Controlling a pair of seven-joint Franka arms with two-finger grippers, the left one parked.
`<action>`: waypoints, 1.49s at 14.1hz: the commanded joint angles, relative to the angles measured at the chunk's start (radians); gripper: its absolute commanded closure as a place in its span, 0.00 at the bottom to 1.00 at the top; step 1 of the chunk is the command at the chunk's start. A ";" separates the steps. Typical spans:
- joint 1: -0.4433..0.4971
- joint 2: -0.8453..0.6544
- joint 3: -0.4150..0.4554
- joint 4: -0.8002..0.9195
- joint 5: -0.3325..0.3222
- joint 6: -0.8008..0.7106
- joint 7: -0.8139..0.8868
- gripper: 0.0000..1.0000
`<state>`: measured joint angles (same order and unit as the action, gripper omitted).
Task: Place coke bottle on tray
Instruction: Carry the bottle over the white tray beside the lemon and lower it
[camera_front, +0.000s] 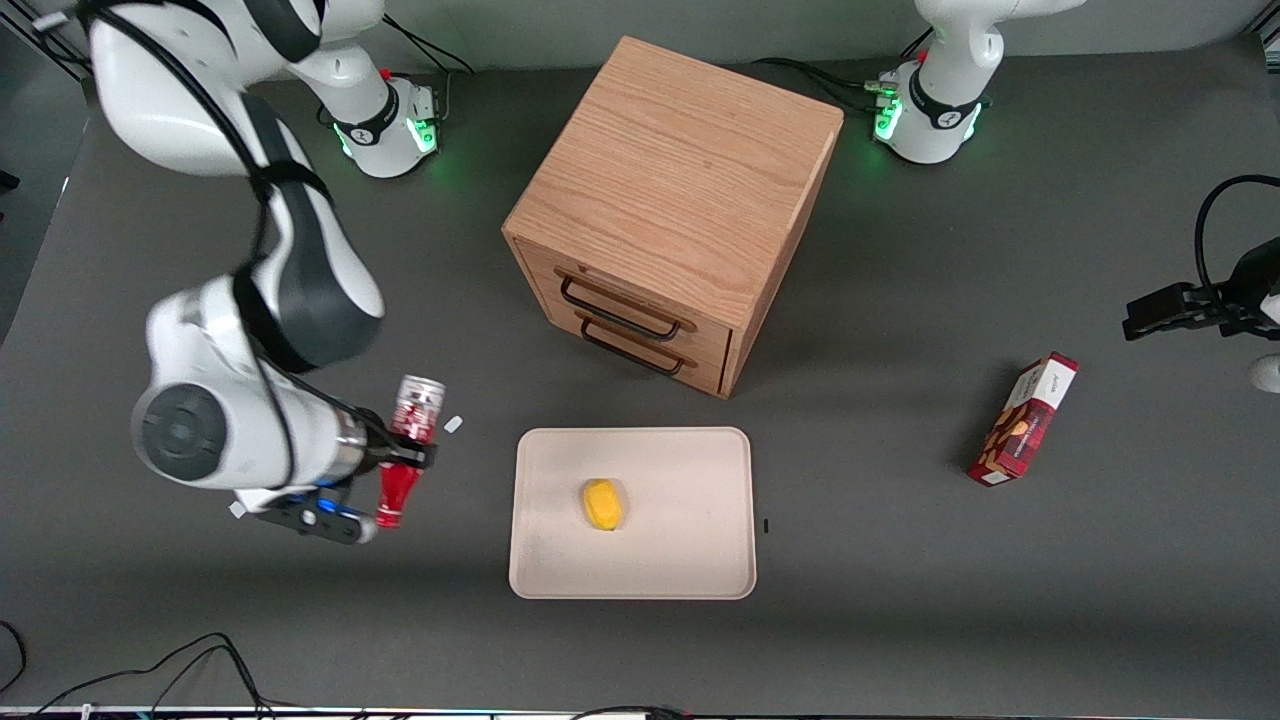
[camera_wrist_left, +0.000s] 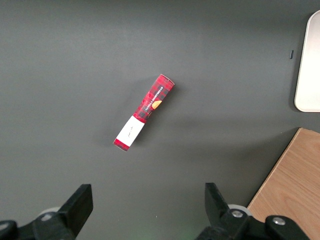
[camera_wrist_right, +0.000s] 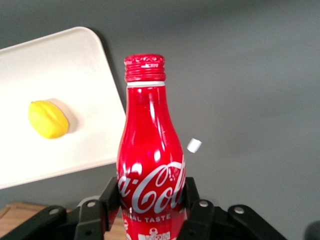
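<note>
The coke bottle (camera_front: 408, 450) is a slim red bottle with white script logo, silver base and red cap. My gripper (camera_front: 412, 448) is shut on its body and holds it tipped over, above the table, beside the tray toward the working arm's end. In the right wrist view the bottle (camera_wrist_right: 150, 165) sits between the black fingers (camera_wrist_right: 109, 196), cap pointing away from the wrist. The cream-white tray (camera_front: 690, 560) lies flat in front of the drawer cabinet; it also shows in the right wrist view (camera_wrist_right: 75, 80). A yellow lemon-like object (camera_front: 603, 503) lies on the tray.
A wooden two-drawer cabinet (camera_front: 670, 210) stands farther from the front camera than the tray. A red snack box (camera_front: 1023, 419) lies toward the parked arm's end. A small white scrap (camera_front: 453, 424) lies on the table beside the bottle.
</note>
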<state>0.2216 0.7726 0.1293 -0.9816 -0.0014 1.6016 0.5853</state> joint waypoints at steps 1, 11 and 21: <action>0.065 0.105 -0.052 0.087 0.000 0.099 -0.092 1.00; 0.185 0.292 -0.120 0.087 0.000 0.443 -0.160 1.00; 0.205 0.324 -0.131 0.067 -0.006 0.486 -0.165 1.00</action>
<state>0.4128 1.0845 0.0166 -0.9423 -0.0033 2.0847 0.4369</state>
